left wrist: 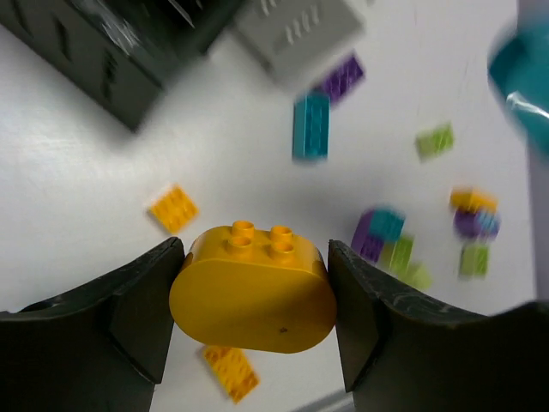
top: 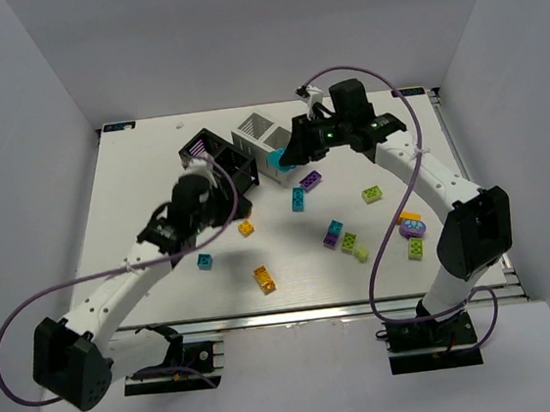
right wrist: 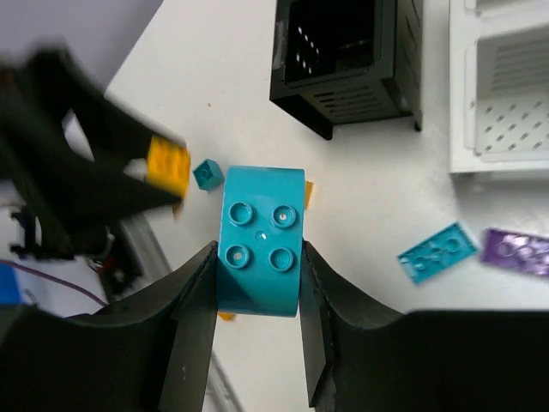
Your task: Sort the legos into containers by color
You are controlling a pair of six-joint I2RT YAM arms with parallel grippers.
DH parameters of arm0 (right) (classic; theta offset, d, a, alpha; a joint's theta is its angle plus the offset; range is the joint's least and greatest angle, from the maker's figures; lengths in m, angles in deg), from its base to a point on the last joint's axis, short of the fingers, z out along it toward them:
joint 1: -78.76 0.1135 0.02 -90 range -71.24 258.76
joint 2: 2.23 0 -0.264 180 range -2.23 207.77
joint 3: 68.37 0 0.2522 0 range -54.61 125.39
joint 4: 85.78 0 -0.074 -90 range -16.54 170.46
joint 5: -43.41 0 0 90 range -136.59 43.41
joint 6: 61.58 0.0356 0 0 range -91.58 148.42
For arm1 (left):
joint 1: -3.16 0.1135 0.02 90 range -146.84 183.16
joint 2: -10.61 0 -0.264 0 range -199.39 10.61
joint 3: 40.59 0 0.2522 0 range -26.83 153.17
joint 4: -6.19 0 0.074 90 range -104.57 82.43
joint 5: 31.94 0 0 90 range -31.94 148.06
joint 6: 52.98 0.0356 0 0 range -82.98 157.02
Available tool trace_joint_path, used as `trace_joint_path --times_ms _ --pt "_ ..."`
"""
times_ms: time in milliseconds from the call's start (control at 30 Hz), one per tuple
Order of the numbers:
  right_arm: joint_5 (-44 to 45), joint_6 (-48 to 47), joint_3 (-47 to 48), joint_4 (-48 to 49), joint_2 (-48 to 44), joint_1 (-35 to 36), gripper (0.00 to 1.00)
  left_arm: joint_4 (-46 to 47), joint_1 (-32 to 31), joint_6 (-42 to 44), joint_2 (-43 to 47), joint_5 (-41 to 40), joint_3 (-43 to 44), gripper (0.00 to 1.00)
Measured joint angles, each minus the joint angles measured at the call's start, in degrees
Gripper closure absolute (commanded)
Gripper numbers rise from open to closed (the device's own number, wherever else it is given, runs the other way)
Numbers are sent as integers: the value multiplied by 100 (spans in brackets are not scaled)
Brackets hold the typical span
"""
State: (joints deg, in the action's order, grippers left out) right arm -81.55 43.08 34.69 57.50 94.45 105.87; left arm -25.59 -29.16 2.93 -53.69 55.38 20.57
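Observation:
My left gripper (left wrist: 255, 273) is shut on a rounded orange lego (left wrist: 253, 292), held above the table next to the black container (top: 219, 159). Its fingers (left wrist: 137, 309) press on the lego's two ends. My right gripper (right wrist: 257, 257) is shut on a teal lego (right wrist: 260, 245), studs facing the camera, just in front of the white container (top: 255, 132). That teal lego (top: 278, 158) shows at the right gripper (top: 287, 153) in the top view. The orange lego is hidden under my left gripper (top: 216, 185) there.
Loose legos lie across the table: orange (top: 246, 228), orange (top: 264, 279), teal (top: 205, 262), teal (top: 298, 199), purple (top: 311, 181), green (top: 372, 194), and a mixed cluster (top: 410, 226) at the right. Purple cables loop over both arms.

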Motion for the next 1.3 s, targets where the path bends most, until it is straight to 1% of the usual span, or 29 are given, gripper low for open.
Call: trace_joint_path --times_ms 133,233,333,533,800,900,933,1000,1033,1167,1233,1300 --pt "-166 -1027 -367 133 -579 -87 100 -564 750 -372 -684 -44 1370 100" --pt "-208 -1537 -695 260 -1128 -96 100 -1025 1091 -608 -1143 -201 2267 100" --pt "-216 -1821 -883 407 -1410 -85 100 -1340 1300 -739 -1665 -466 3003 100" --pt "-203 -2087 -1235 466 -1458 -92 100 -1543 1541 -763 -2859 -970 4039 100" --pt "-216 -2216 -1327 452 -1458 -125 100 -1473 1720 -691 -3991 -1425 4881 100" --pt "-219 -2218 -1425 459 -1462 -138 100 -1434 1753 -682 -4284 -1451 5200 95" --pt "-223 -2218 -1469 450 -1462 -140 100 -1419 1757 -678 -4343 -1456 5263 89" --pt "-229 -2216 -1530 426 -1462 -146 100 -1410 1757 -662 -4430 -1464 5322 86" --pt "-232 -2218 -1539 420 -1462 -149 100 -1416 1757 -656 -4472 -1464 5342 81" --pt "-234 -2218 -1563 415 -1469 -155 100 -1432 1757 -640 -4669 -1467 5473 71" --pt "-234 -2216 -1563 411 -1469 -155 100 -1427 1757 -643 -4774 -1467 5501 68" --pt "-236 -2216 -1563 402 -1469 -157 100 -1447 1757 -645 -4854 -1464 5508 63"
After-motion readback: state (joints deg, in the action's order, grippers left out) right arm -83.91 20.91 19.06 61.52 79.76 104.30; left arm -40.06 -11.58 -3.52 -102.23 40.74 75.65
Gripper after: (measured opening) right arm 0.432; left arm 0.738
